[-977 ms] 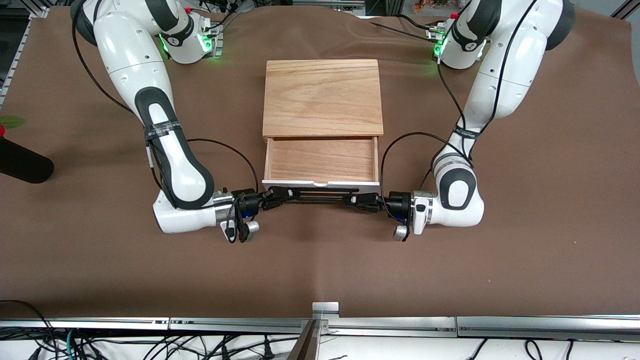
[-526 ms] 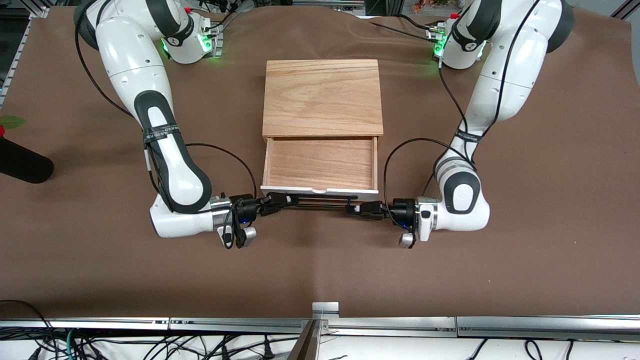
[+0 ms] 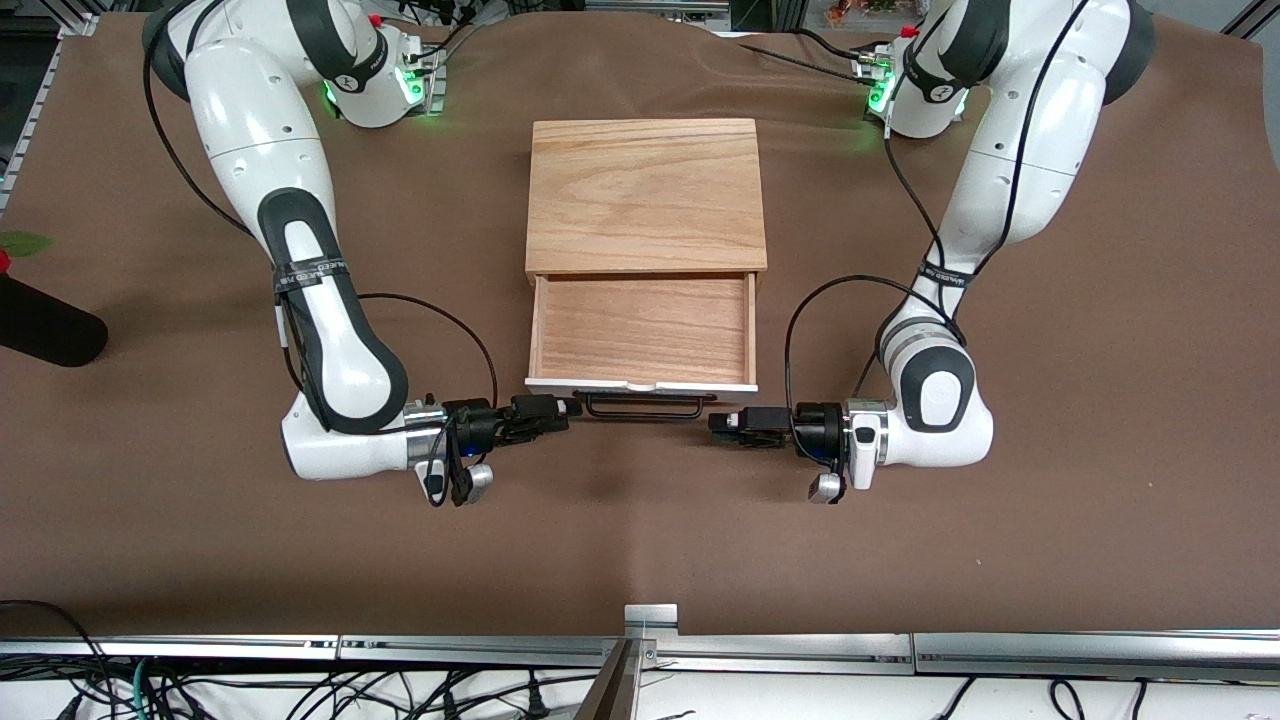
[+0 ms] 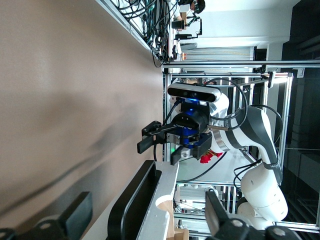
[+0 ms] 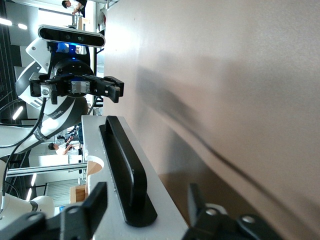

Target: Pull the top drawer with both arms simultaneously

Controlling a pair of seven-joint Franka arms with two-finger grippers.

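The top drawer (image 3: 640,325) stands pulled out of the oak casing (image 3: 645,195), its light-wood floor bare. Its white front panel (image 3: 600,385) carries the black bar handle (image 3: 642,406). My right gripper (image 3: 566,408) is open and empty, just off the handle's end toward the right arm's end of the table. My left gripper (image 3: 714,422) is open and empty, just off the handle's other end. The left wrist view shows the handle (image 4: 137,200) ahead of my open left gripper (image 4: 145,220). The right wrist view shows the handle (image 5: 122,165) ahead of my open right gripper (image 5: 145,205).
A black cylinder (image 3: 45,325) lies at the table edge at the right arm's end. A metal rail (image 3: 650,620) runs along the table edge nearest the camera. Brown cloth (image 3: 640,520) covers the table. Black cables loop from both wrists.
The drawer slid out a little more. Both grippers then let go of the handle, opened, and drew apart, each toward its own arm's end of the table.
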